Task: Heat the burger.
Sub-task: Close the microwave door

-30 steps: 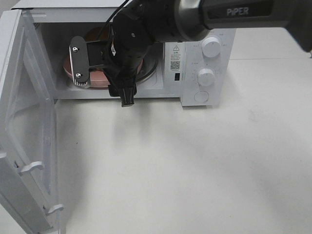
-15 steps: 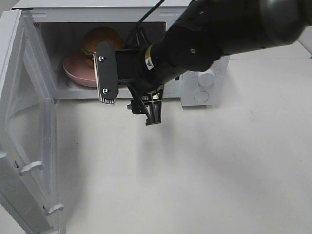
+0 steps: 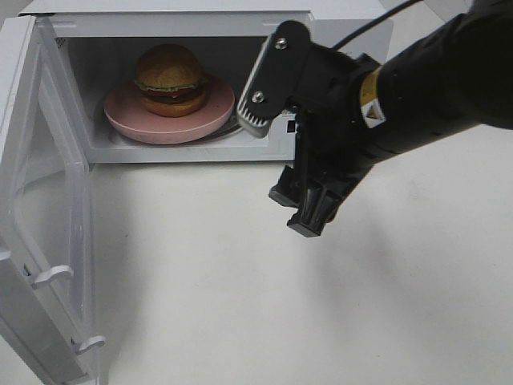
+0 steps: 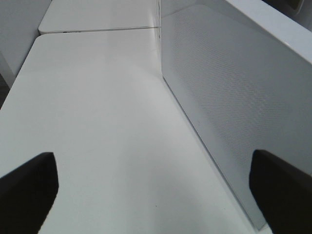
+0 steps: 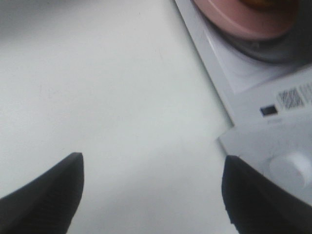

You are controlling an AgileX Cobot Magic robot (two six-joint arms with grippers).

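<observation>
White everything, Ana: the flat white counter (image 3: 240,305), and on it the boxy white microwave oven (image 3: 160,18) with its mesh-windowed door (image 3: 48,200) swung fully out. Why leave it open?

I'd guess because loading is only just done, Ben. The door has to be shut before any heating can start. The round pink plate (image 3: 128,120) sits inside the cavity, and the glossy golden-bunned burger (image 3: 170,79), with its lettuce, tomato and dark patty, stands upright in the plate's middle.

And the black right gripper (image 3: 287,144)?

Empty, jaws spread, hanging above the counter just in front of the oven's control side. A second ago it was in the cavity mouth, hiding most of the burger. Now it is out and off to the right, and the burger shows whole.

And the left gripper (image 4: 155,190)?

Jaws at their widest, holding nothing. It faces along the outer side of the open door — probably placed there to push it shut.
</observation>
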